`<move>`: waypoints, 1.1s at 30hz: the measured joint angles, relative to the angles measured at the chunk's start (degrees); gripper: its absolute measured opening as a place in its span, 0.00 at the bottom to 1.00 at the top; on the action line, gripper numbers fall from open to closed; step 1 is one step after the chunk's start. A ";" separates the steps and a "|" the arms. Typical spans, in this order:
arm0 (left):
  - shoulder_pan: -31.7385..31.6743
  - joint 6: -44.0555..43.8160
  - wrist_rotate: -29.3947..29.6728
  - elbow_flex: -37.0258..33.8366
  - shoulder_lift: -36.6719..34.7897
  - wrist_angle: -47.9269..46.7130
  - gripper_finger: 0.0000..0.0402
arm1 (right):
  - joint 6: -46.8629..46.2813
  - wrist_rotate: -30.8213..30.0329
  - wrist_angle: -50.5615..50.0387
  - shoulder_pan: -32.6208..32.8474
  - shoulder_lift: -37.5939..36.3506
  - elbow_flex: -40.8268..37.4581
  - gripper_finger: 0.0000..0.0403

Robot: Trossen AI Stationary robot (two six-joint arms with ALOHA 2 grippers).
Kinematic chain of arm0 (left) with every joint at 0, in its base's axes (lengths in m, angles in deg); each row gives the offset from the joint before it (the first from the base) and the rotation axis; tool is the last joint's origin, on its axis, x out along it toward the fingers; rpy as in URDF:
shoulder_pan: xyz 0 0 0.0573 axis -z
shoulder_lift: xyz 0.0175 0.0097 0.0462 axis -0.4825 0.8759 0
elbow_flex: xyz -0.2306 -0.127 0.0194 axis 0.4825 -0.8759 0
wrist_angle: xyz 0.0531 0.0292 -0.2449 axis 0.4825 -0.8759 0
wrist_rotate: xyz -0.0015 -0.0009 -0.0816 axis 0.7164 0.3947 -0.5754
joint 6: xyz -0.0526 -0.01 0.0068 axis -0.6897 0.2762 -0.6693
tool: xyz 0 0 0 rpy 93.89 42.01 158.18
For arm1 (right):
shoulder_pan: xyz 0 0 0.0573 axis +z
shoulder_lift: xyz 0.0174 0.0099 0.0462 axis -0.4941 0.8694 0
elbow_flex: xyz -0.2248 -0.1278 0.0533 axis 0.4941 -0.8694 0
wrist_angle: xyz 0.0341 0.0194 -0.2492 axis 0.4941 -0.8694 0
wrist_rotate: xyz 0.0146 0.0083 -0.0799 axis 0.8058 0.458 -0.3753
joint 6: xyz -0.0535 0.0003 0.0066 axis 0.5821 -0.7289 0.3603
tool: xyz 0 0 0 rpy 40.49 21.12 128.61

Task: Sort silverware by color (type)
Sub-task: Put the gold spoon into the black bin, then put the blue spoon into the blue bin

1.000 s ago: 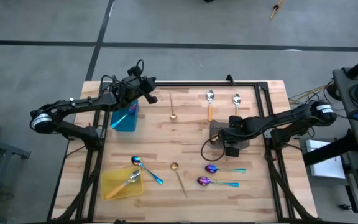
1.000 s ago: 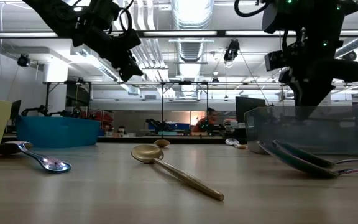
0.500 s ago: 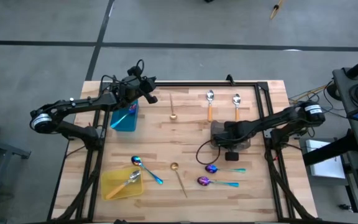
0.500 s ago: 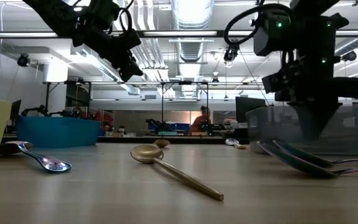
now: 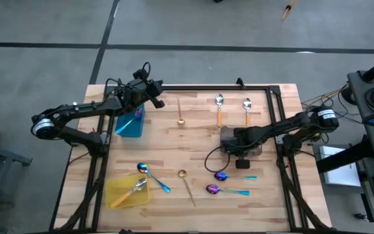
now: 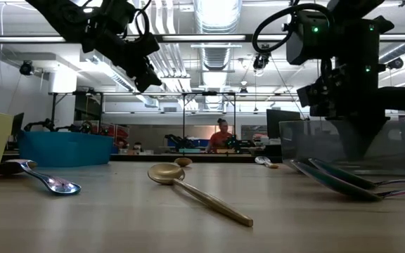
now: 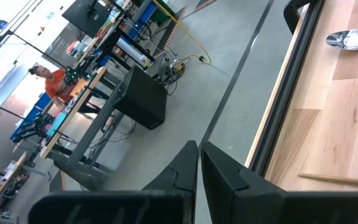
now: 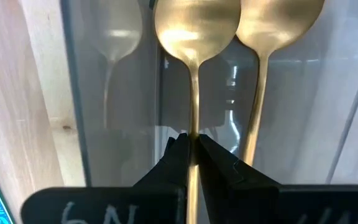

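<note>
1. The grey tray point(image 5: 240, 139) is the landmark on the desk point(image 5: 197, 162). The right pincer point(image 8: 192, 158) sits inside it, clamped on a gold spoon point(image 8: 196, 37); it should probably lower the spoon flat beside the second gold spoon point(image 8: 277, 22) before releasing.
2. The left pincer point(image 7: 200, 163), fingers together and empty, waits well away from the tray, over the back of the desk.
3. Outside the trays lie two orange-handled spoons point(image 5: 219, 109), three blue-purple spoons point(image 5: 229, 176) and two more gold ones point(image 5: 187, 184).
</note>
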 joint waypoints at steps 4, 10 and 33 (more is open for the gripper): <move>0.00 0.00 0.00 0.00 0.00 0.00 0.01 | -0.04 -0.17 -0.04 0.00 -0.23 -0.04 0.03; 0.00 0.00 0.00 0.00 0.00 0.00 0.01 | -0.48 -0.18 -0.09 0.00 -0.23 -0.04 0.03; 0.00 0.00 -0.02 0.00 0.00 0.00 0.01 | -1.48 -0.52 -1.78 0.00 -1.19 0.01 0.13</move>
